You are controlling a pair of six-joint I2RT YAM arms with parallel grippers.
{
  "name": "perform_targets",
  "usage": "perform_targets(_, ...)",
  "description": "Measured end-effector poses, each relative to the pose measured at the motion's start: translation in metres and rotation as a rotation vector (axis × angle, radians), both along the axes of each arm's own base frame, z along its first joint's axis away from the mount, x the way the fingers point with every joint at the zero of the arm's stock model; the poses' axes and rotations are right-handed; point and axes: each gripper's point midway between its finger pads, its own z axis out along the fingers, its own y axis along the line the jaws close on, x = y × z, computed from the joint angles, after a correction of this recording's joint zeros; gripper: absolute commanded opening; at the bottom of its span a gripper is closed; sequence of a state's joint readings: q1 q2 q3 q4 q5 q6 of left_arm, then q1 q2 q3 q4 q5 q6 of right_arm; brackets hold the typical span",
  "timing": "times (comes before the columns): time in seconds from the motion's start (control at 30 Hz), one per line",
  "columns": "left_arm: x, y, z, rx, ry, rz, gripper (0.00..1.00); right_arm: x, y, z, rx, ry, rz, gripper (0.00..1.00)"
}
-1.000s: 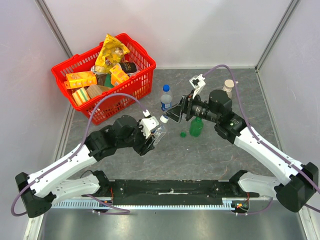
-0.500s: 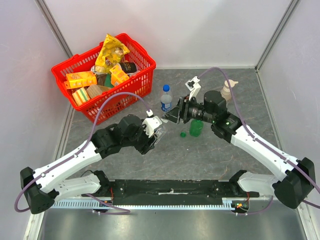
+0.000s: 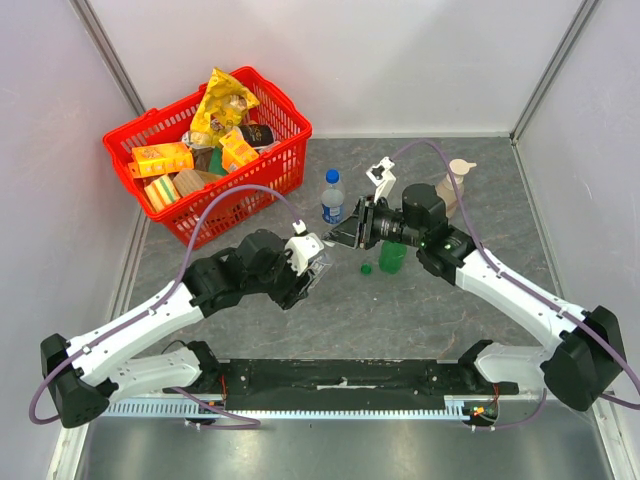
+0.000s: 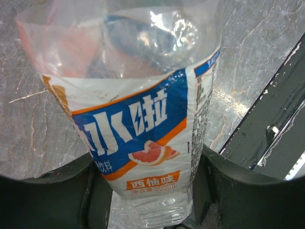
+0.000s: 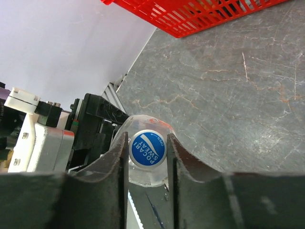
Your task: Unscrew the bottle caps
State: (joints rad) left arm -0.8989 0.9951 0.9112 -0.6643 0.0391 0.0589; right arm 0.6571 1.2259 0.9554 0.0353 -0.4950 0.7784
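Observation:
My left gripper [image 4: 145, 193] is shut on the body of a clear bottle [image 4: 138, 109] with a blue and orange label, holding it tilted with its neck towards the right arm [image 3: 318, 258]. My right gripper [image 5: 147, 153] faces the bottle end-on, and its fingers [image 5: 116, 164] press both sides of the blue bottle cap [image 5: 147, 148]. In the top view the right gripper [image 3: 340, 237] meets the bottle's neck. A second bottle with a blue cap [image 3: 332, 178] stands behind. A green bottle [image 3: 392, 257] stands under the right wrist, with a loose green cap [image 3: 367, 268] on the table beside it.
A red basket [image 3: 292, 112] full of groceries sits at the back left. A beige pump dispenser [image 3: 456, 180] stands behind the right arm. White walls close in the grey table on three sides.
The right gripper has moved left onto the bottle's neck and its jaws have closed round the blue cap. The left arm shifted slightly and still holds the bottle.

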Motion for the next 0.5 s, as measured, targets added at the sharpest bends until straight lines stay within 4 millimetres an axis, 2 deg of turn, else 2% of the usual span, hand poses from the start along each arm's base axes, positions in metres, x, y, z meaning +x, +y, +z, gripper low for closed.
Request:
perform_targets(0.1,-0.0009,0.0022,-0.0020,0.011,0.005,0.003,0.16,-0.0013,0.0010,-0.0030,0.022,0.019,0.003,0.01)
perform_targets(0.5,-0.0040,0.0039,-0.0028,0.014,0.015,-0.003,0.11,-0.0057,0.0028,-0.0029,0.068,-0.005,0.039,0.00)
